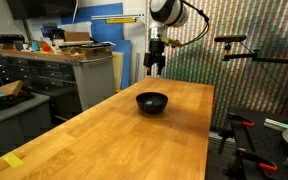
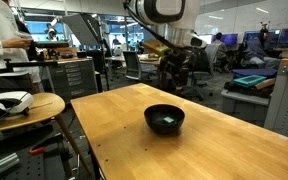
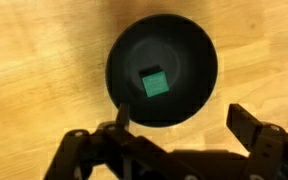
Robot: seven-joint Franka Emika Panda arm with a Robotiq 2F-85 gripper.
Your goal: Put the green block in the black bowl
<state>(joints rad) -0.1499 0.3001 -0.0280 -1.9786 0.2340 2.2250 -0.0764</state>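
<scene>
The green block [image 3: 153,83] lies in the black bowl [image 3: 189,50]; likely light, rigid, best pinched across flat faces; the gripper [image 3: 184,125] above the bowl hangs spread, empty.

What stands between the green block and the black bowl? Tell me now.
Nothing visible does. The green block already lies inside the black bowl, and the open end effector hangs above it, holding nothing.

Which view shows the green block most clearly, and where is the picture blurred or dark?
Wrist view: the green block shows clearly inside the black bowl, but the gripper near the lens is dark and out of focus. In an exterior view the block is only a faint green spot.
</scene>
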